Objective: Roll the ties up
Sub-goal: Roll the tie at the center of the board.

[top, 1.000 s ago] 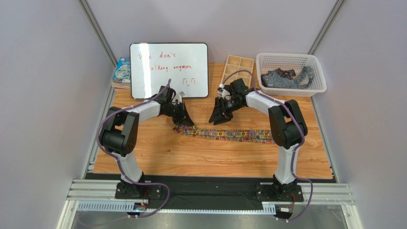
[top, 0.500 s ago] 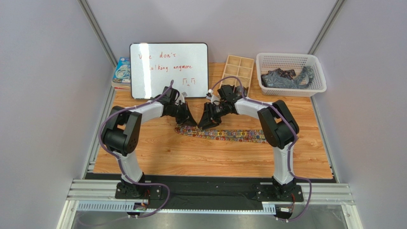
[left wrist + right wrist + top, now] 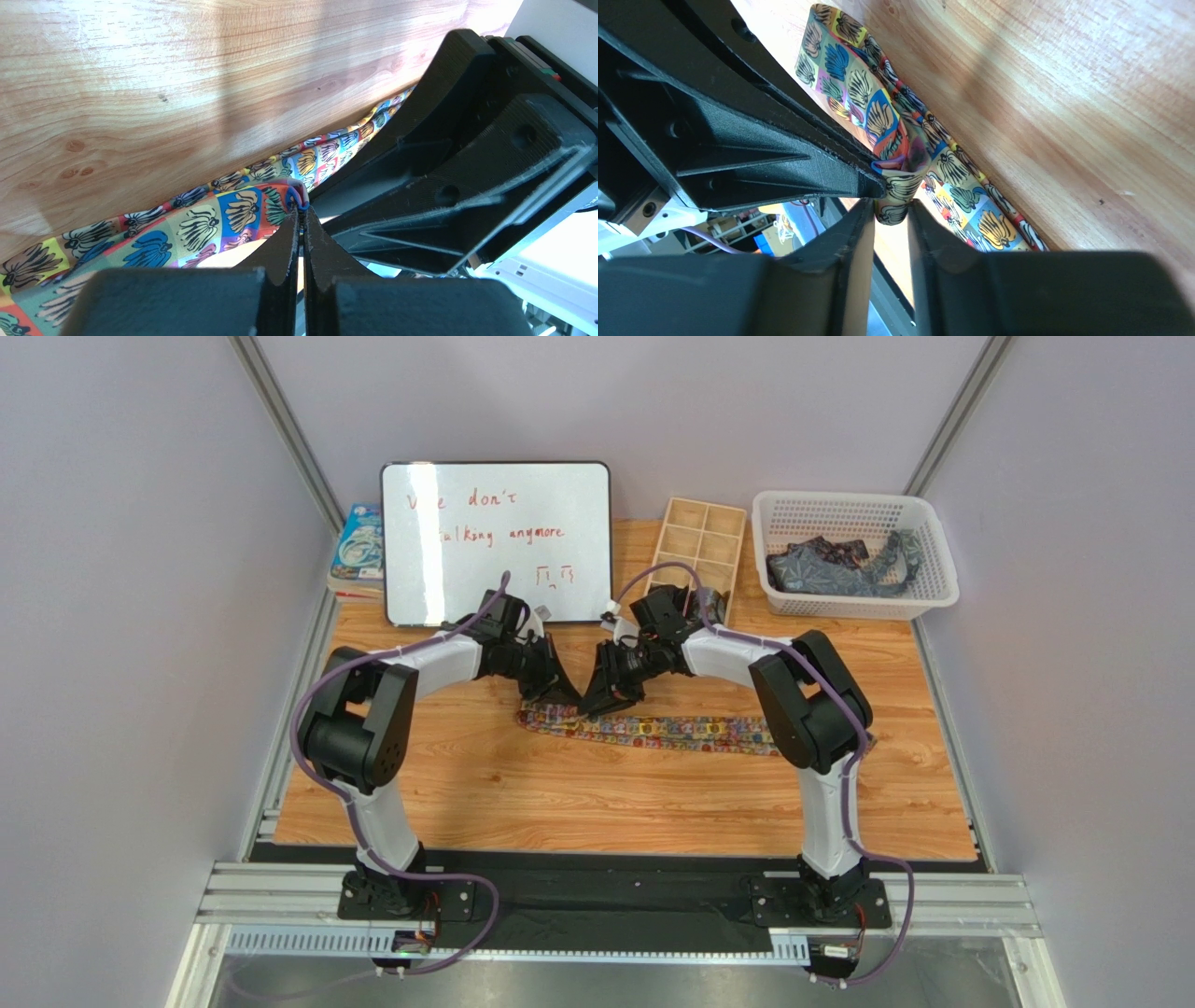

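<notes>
Status: we see the floral tie (image 3: 673, 732) lying lengthwise on the tabletop (image 3: 561, 805), its left end folded up | left hand (image 3: 303, 224) pinched tight on that fold | right hand (image 3: 887, 206) narrow, fold between its fingers, grip we cannot tell | dark ties (image 3: 842, 567) heaped in white basket (image 3: 856, 510), back right

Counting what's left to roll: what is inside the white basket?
Dark patterned ties lie bunched in the white basket. Their number cannot be told, and whatever lies beneath the heap is covered.
</notes>
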You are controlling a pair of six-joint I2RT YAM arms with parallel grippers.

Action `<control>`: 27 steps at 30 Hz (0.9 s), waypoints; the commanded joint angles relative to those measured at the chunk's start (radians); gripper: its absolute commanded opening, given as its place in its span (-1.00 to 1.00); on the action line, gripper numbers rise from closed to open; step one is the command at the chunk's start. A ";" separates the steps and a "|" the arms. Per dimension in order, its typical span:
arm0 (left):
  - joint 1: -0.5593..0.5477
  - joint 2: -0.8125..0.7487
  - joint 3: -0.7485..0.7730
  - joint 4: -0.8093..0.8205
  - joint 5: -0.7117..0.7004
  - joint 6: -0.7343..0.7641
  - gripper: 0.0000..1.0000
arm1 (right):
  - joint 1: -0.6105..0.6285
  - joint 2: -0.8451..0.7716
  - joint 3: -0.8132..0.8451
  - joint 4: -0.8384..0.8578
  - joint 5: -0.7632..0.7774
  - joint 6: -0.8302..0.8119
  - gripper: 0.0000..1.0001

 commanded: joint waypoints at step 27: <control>0.105 -0.379 -0.076 -0.389 0.163 1.666 0.76 | -0.004 -0.049 -0.141 0.166 -0.055 0.050 -1.00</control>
